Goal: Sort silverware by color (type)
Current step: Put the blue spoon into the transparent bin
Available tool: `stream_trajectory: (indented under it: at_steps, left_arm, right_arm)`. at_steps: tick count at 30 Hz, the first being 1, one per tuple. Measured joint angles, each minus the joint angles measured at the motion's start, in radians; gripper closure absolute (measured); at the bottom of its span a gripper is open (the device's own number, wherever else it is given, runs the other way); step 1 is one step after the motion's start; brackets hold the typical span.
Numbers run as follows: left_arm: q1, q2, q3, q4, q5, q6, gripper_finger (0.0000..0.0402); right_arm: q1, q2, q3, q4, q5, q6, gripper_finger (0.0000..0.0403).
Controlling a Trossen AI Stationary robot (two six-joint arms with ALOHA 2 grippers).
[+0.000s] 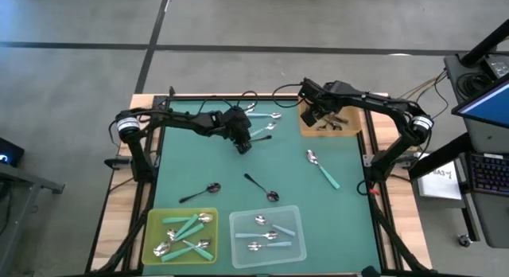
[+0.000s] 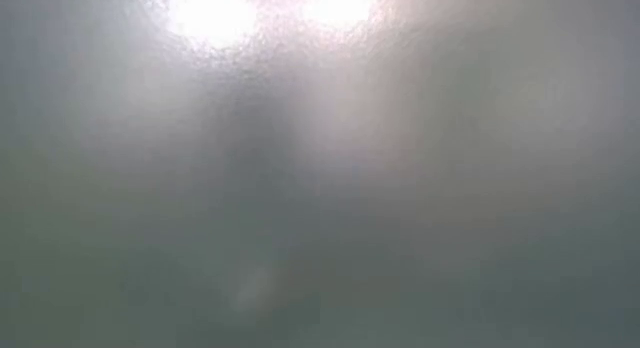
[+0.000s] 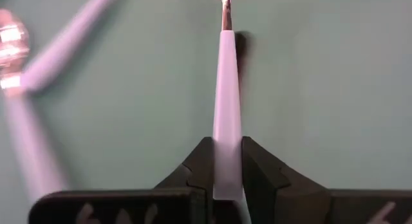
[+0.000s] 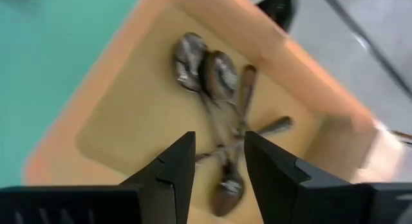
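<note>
Left gripper [image 3: 226, 179] clamped on light-blue spoon handle [image 3: 226, 121], right gripper [image 4: 219, 163] seemingly parted over orange tray [image 4: 116, 130]

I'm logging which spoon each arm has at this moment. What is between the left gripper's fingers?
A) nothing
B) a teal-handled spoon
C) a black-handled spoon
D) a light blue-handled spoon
D: in the left wrist view the left gripper is shut on the pale handle of a light blue spoon held above the green mat, its metal neck pointing away from the fingers.
</note>
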Motion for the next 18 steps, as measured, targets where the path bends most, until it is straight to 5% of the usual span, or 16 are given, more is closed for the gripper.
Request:
stream_trajectory:
  at_steps: [5, 13, 18]
  left_arm:
    - [-0.023, -0.022, 0.001, 0.056, 0.102, 0.001, 0.0368]
    - [-0.021, -0.053, 0.0, 0.13, -0.138, -0.038, 0.0368]
    - [-0.023, -0.061, 0.001, 0.247, -0.14, -0.102, 0.0368]
  right_arm:
    - [0.003, -0.004, -0.039, 0.138, -0.201, 0.013, 0.0278]
    - [0.038, -0.033, -0.199, 0.634, -0.57, 0.157, 0.0279]
    - [0.067, -0.037, -0.336, 1.041, -0.635, 0.332, 0.0284]
